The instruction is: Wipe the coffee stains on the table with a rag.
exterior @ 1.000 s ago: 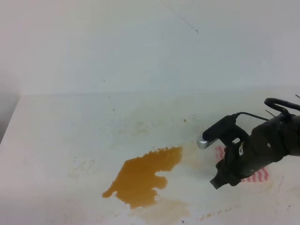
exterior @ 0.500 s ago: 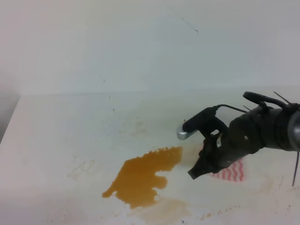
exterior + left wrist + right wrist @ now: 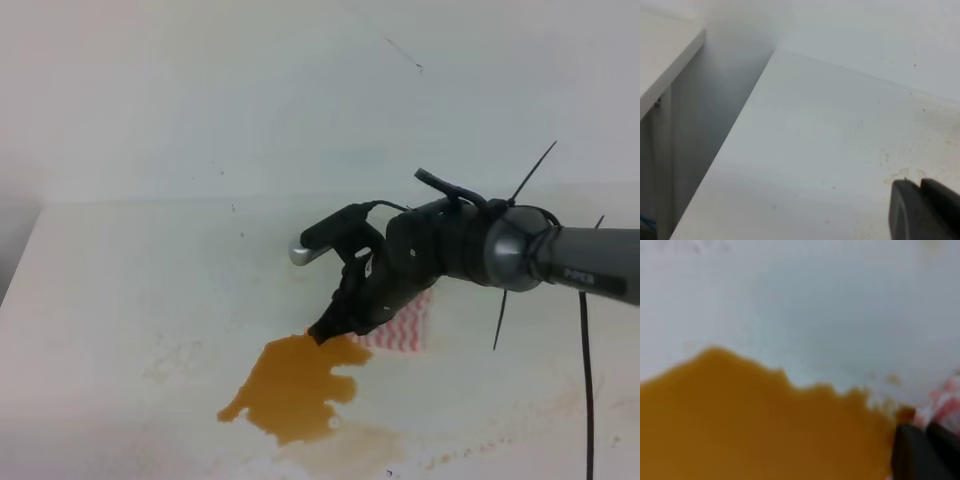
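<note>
White table: right pincer, closed on the striped rag, meets the coffee stains; firm, flat sweeps toward the near edge should serve. Left pincer's opening unclear.

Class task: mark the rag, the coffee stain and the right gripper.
rag (image 3: 408, 328), exterior high view, striped part showing
coffee stain (image 3: 295, 385), exterior high view, puddle's middle
right gripper (image 3: 322, 334), exterior high view, fingertips
</note>
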Controlling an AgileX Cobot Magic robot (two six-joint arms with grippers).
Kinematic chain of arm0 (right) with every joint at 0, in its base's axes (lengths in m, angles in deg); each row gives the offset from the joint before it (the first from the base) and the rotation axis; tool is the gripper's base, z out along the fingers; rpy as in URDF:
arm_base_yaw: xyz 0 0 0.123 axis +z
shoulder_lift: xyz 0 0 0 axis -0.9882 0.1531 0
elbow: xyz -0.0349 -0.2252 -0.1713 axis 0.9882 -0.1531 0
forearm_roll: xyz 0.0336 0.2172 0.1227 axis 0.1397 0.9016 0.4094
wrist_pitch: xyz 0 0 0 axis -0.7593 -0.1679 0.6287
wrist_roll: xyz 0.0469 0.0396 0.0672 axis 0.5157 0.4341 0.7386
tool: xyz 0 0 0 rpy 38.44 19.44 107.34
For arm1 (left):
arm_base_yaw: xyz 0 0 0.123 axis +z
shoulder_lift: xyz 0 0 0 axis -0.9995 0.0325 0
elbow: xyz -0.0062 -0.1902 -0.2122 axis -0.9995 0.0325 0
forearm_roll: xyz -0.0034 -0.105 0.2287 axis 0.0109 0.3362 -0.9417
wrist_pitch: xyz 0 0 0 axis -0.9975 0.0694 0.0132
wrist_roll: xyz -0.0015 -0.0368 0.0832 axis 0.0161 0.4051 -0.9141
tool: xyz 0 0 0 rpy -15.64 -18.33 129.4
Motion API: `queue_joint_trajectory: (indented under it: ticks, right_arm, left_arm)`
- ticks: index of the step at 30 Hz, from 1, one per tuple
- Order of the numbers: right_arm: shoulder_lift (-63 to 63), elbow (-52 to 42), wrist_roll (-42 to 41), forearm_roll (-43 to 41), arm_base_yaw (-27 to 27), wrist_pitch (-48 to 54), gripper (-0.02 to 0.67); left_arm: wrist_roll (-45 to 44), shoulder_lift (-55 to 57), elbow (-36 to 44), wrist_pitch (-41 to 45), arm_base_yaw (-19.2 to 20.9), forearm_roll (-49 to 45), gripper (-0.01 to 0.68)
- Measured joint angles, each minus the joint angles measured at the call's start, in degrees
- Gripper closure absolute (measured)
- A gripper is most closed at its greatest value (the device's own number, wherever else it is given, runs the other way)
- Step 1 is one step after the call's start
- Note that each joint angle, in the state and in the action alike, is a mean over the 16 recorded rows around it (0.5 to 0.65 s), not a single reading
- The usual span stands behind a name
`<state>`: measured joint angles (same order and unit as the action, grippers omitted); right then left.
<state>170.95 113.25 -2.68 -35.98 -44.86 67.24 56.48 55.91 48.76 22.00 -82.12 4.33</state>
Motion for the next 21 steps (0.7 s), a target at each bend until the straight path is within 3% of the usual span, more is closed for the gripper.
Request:
queue_joint_trajectory:
  ticks: [10,21]
  right_arm:
    - [4.93,8.2,-6.07,8.04,3.21,2.26,0.634]
    - [6.73,15.29,-8.52,11.64,9.75,14.23,0.634]
  left_arm:
    - [0.0,0.0,0.0,0.0,0.0,0.0,0.673]
    - [0.0,-0.09,0.0,0.0,-0.01,0.0,0.673]
